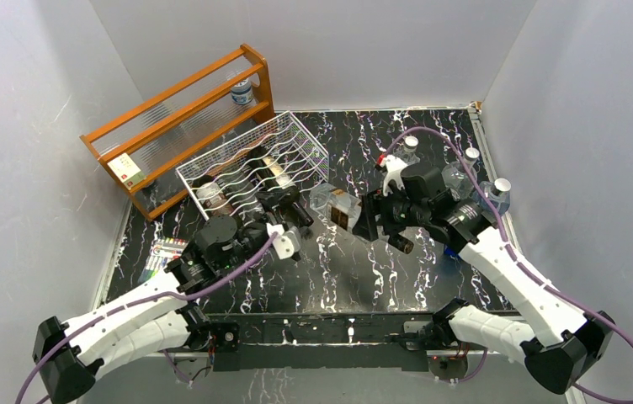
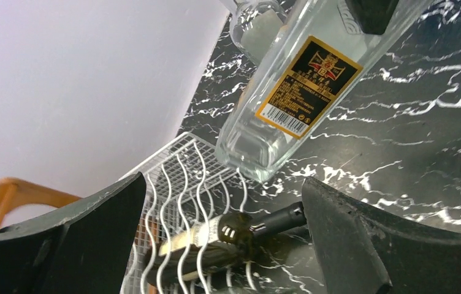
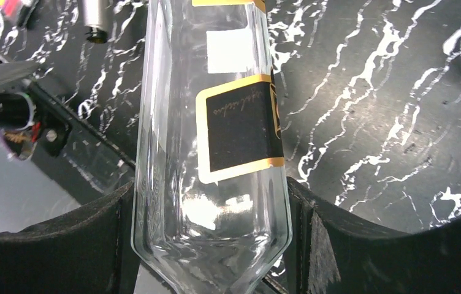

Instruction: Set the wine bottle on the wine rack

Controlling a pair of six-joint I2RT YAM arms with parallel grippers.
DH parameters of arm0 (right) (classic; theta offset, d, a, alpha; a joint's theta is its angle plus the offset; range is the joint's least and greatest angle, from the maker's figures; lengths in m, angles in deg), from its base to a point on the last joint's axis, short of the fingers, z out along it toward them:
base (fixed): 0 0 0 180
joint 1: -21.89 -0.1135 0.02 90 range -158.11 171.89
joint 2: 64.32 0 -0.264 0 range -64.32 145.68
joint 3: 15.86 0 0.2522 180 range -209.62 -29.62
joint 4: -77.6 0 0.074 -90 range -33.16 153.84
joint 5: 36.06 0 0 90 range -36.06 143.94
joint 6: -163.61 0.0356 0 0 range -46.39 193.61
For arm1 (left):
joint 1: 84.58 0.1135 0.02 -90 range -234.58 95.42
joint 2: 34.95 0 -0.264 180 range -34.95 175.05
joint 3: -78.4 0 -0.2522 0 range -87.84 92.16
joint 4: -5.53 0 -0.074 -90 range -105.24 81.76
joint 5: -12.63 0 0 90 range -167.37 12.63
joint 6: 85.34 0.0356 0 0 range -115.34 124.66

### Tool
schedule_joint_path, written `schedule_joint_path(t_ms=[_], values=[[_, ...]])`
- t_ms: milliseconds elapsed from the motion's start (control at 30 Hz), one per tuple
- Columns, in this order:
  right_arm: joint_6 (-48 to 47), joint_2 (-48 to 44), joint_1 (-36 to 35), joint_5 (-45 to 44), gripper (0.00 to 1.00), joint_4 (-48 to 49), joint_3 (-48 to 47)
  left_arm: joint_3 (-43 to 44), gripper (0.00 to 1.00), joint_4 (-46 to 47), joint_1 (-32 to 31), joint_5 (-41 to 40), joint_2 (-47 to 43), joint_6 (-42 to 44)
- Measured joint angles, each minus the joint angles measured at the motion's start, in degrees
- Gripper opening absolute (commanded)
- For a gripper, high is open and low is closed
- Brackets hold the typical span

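Both stretched forward, left gripper (image 2: 223,180) splayed beside wine rack (image 1: 305,147), right gripper (image 3: 211,187) clamping clear bottle (image 3: 179,122)

The counter (image 1: 338,278) is black with white marble-style veins all over, boxed in by pale walls at the back and on both sides. In the far left corner an orange wooden shelf frame (image 1: 174,126) sits on it at an angle. Right beside that, a bit nearer, is the white wire wine rack (image 1: 250,164), also angled. I can't tell if the two actually touch. At the left edge there's a little bunch of coloured markers (image 1: 162,255) lying flat. Over by the right wall, three small clear bottles (image 1: 470,164) with white caps stand upright near each other. A black rail (image 1: 338,328) runs along the near edge.
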Motion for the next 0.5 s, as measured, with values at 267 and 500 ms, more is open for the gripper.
schedule_joint_path(t_ms=[267,500], values=[[2.1,-4.3,0.2,-6.4,0.0,3.1,9.2,1.5,0.98,-3.2,0.0,-6.4,-4.6,-23.8],[2.9,-4.6,0.1,-9.0,0.0,9.5,17.6,8.0,0.98,-13.6,0.0,-15.3,-1.9,-46.0]])
